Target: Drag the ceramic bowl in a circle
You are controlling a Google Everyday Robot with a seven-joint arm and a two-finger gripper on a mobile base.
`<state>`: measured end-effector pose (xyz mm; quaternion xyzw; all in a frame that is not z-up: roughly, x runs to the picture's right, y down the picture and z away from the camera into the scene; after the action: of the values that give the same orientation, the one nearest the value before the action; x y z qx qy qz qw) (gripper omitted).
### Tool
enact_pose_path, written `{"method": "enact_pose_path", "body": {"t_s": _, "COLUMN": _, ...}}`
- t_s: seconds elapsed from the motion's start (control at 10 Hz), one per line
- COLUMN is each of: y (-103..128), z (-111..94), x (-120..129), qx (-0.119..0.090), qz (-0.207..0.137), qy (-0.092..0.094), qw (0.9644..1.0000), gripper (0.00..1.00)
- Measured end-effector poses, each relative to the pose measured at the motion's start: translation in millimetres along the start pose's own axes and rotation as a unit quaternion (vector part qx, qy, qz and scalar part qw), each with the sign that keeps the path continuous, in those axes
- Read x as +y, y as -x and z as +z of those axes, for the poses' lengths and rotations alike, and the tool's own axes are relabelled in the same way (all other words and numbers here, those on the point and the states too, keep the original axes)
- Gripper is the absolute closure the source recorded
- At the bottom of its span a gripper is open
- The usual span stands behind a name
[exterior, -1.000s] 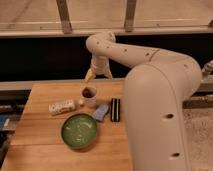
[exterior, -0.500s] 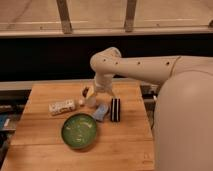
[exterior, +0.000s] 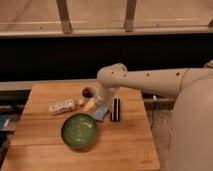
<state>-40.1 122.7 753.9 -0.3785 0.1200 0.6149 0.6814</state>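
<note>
Hovering open and empty just behind the round glossy green ceramic bowl [exterior: 79,131] on the wooden table [exterior: 131,146], the hand [exterior: 90,105] should hook one finger inside the rim, then circle slowly.

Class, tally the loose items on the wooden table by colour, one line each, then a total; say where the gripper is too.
Green: 1, the ceramic bowl
White: 3, the cup, the packet and a small piece
Yellow: 1, a small block
Blue: 1, a flat item
Black: 1, a slim bar
Total: 7
The gripper hangs above the table between cup and ceramic bowl, uncounted.
</note>
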Motion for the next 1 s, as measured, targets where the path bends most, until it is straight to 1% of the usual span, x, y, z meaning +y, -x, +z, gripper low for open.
{"method": "enact_pose_path", "body": {"t_s": 0.1, "y": -2.3, "z": 2.4, "x": 4.0, "qx": 0.003, "qz": -0.007, "qy": 0.014, "qw": 0.9999, "gripper": 0.2}}
{"method": "enact_pose_path", "body": {"t_s": 0.2, "y": -2.3, "z": 3.2, "x": 7.0, "qx": 0.004, "qz": -0.01, "qy": 0.018, "qw": 0.9998, "gripper": 0.2}}
{"method": "enact_pose_path", "body": {"t_s": 0.4, "y": -1.6, "z": 3.6, "x": 7.8, "qx": 0.005, "qz": -0.011, "qy": 0.017, "qw": 0.9998, "gripper": 0.2}}
{"method": "enact_pose_path", "body": {"t_s": 0.5, "y": -2.1, "z": 8.0, "x": 7.9, "qx": 0.014, "qz": -0.009, "qy": 0.002, "qw": 0.9999, "gripper": 0.2}}
{"method": "enact_pose_path", "body": {"t_s": 0.6, "y": -4.6, "z": 15.8, "x": 6.5, "qx": 0.024, "qz": -0.005, "qy": -0.016, "qw": 0.9996, "gripper": 0.2}}
{"method": "enact_pose_path", "body": {"t_s": 0.7, "y": -8.3, "z": 23.3, "x": 5.3, "qx": 0.035, "qz": -0.002, "qy": -0.04, "qw": 0.9986, "gripper": 0.2}}
{"method": "enact_pose_path", "body": {"t_s": 0.8, "y": -13.3, "z": 31.3, "x": 1.3, "qx": 0.048, "qz": 0.003, "qy": -0.075, "qw": 0.996, "gripper": 0.2}}
{"method": "enact_pose_path", "body": {"t_s": 0.9, "y": -15.5, "z": 35.7, "x": 1.7, "qx": 0.054, "qz": 0.004, "qy": -0.084, "qw": 0.995, "gripper": 0.2}}
{"method": "enact_pose_path", "body": {"t_s": 1.0, "y": -19.5, "z": 42.3, "x": -1.5, "qx": 0.062, "qz": 0.01, "qy": -0.089, "qw": 0.9941, "gripper": 0.2}}
